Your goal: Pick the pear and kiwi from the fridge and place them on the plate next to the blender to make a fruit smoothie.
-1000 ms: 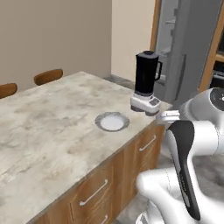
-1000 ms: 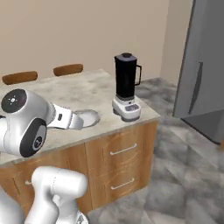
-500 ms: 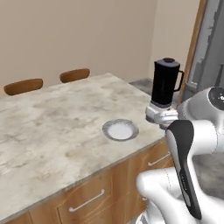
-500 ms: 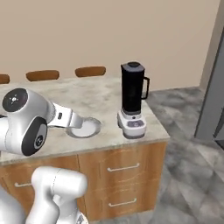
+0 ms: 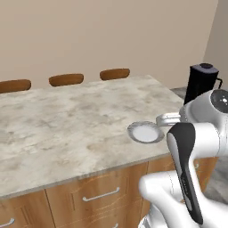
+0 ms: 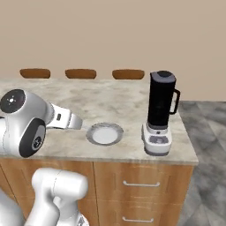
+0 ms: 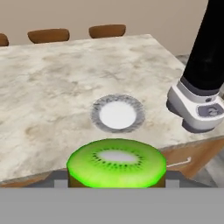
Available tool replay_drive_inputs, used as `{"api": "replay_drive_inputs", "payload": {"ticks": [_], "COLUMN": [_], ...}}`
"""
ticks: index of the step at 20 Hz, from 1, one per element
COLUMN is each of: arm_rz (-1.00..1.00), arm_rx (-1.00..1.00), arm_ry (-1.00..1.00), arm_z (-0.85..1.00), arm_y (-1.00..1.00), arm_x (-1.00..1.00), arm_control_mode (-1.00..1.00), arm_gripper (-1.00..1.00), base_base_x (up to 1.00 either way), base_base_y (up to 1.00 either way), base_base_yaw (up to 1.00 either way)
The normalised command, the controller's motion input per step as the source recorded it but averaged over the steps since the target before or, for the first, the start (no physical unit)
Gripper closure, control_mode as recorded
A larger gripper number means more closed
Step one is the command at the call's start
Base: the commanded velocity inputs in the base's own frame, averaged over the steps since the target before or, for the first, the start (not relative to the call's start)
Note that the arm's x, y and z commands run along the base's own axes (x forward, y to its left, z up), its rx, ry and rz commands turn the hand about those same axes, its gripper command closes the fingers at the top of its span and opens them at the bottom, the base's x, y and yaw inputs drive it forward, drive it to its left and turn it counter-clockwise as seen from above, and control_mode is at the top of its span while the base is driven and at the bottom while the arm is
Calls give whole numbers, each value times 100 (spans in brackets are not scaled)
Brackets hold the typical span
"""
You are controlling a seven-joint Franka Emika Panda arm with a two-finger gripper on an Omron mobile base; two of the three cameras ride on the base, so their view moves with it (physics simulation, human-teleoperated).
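My jaws are closed on the kiwi (image 7: 117, 162), its cut green face turned up at me, low in the hand view. The plate (image 7: 117, 114) lies straight ahead of the kiwi and lower, on the tabletop (image 5: 67, 124), near the front edge. It is bare, with the blender (image 6: 160, 114) just beside it. I judge the move ahead is forward over the plate, then down.

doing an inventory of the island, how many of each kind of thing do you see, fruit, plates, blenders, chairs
kiwi: 1
plate: 1
blender: 1
chair backs behind the counter: 3
total: 6
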Motion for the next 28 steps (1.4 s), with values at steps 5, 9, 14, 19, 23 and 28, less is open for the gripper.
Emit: {"api": "replay_drive_inputs", "payload": {"ticks": [5, 9, 14, 19, 23, 28], "arm_rz": [0, 0, 0, 1, 8, 3], "arm_rx": [0, 0, 0, 0, 0, 0], "arm_ry": [0, 0, 1, 32, 30, 7], "arm_z": [0, 0, 0, -35, -48, -40], "arm_y": [0, 0, 0, 2, 4, 11], "arm_x": [0, 0, 2, 28, 41, 29], "arm_control_mode": [100, 100, -100, -100, -100, -100], "arm_gripper": [100, 100, 100, 100, 100, 100], "base_base_x": [30, 0, 0, 0, 0, 0], "base_base_y": [-60, -1, 0, 0, 0, 0], "base_base_yaw": [27, 0, 0, 0, 0, 0]}}
